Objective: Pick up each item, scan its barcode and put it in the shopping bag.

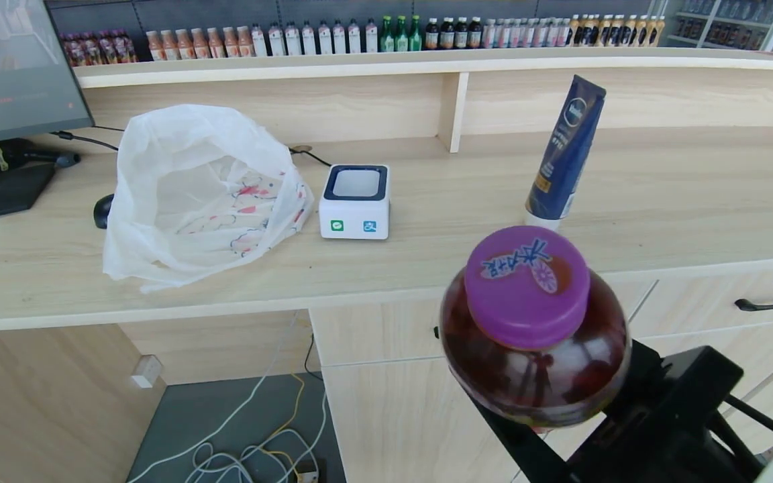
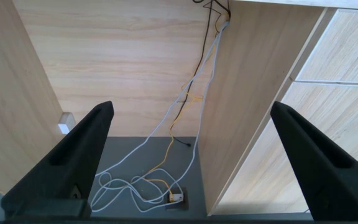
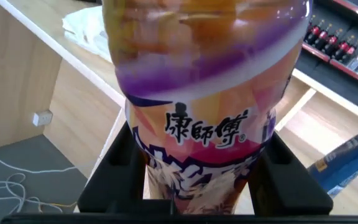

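Observation:
A bottle of dark red drink with a purple cap [image 1: 529,295] is held upright in front of the counter's edge, below the counter's right half. My right gripper [image 1: 547,419] is shut on it; the bottle's label [image 3: 207,134] sits between black fingers [image 3: 114,165]. A white shopping bag [image 1: 198,191] lies open on the counter at left. A white scanner box [image 1: 355,201] stands just right of it. A dark blue tube [image 1: 564,154] stands upright on the counter behind the bottle. My left gripper [image 2: 191,155] is open in front of the counter, empty, pointing toward the space under it.
A monitor on a stand [image 1: 14,80] and a black mouse [image 1: 102,210] occupy the counter's far left. Drawers with black handles [image 1: 770,303] lie right of the bottle. White and yellow cables [image 1: 259,443] trail on the floor. Bottles line the back shelf [image 1: 386,33].

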Available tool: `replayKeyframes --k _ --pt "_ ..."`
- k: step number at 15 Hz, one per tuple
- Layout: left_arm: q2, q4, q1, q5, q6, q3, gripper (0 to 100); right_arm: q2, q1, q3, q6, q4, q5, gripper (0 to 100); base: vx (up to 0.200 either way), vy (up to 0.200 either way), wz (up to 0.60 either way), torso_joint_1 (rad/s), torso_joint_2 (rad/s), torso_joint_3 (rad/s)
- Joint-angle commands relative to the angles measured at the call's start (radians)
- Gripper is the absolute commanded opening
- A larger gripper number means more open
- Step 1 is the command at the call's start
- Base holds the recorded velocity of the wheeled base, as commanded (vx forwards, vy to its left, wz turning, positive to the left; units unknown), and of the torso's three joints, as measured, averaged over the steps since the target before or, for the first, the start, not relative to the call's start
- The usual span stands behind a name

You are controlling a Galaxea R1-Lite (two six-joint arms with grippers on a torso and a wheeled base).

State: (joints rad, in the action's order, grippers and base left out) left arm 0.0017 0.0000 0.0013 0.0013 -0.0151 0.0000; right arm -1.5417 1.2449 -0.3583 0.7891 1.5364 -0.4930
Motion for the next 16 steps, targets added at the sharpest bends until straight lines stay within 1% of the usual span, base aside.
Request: replayKeyframes --k 1,2,7,9,11,12,14,16 --pt "0.000 0.000 0.000 0.000 0.000 0.000 100 0.002 -0.001 -0.001 0.047 0.001 0.053 0 0.000 0.000 0.00 0.000 0.00 0.000" --pt "0.000 0.000 0.000 0.000 0.000 0.000 100 0.002 -0.001 -0.001 0.085 0.001 0.105 0 0.000 0.000 0.00 0.000 0.00 0.000" --pt "0.000 0.000 0.000 0.000 0.000 0.000 100 -0.003 -0.001 -0.007 0.202 -0.009 0.214 0 0.000 0.000 0.00 0.000 0.00 0.000" --pt "0.000 0.000 0.000 0.000 0.000 0.000 100 -0.011 -0.001 -0.002 0.206 -0.009 0.249 0 0.000 0.000 0.00 0.000 0.00 0.000" --pt "0.000 0.000 0.000 0.000 0.000 0.000 100 -0.026 -0.001 -0.004 0.252 -0.009 0.317 0 0.000 0.000 0.00 0.000 0.00 0.000" --pt "0.000 0.000 0.000 0.000 0.000 0.000 100 -0.029 -0.001 -0.004 0.282 -0.009 0.333 0 0.000 0.000 0.00 0.000 0.00 0.000" --pt "0.000 0.000 0.000 0.000 0.000 0.000 100 -0.034 -0.004 0.004 0.306 -0.005 0.332 0 0.000 0.000 0.00 0.000 0.00 0.000" --pt "0.001 0.000 0.000 0.000 0.000 0.000 100 -0.035 -0.004 -0.001 0.361 -0.005 0.335 0 0.000 0.000 0.00 0.000 0.00 0.000"
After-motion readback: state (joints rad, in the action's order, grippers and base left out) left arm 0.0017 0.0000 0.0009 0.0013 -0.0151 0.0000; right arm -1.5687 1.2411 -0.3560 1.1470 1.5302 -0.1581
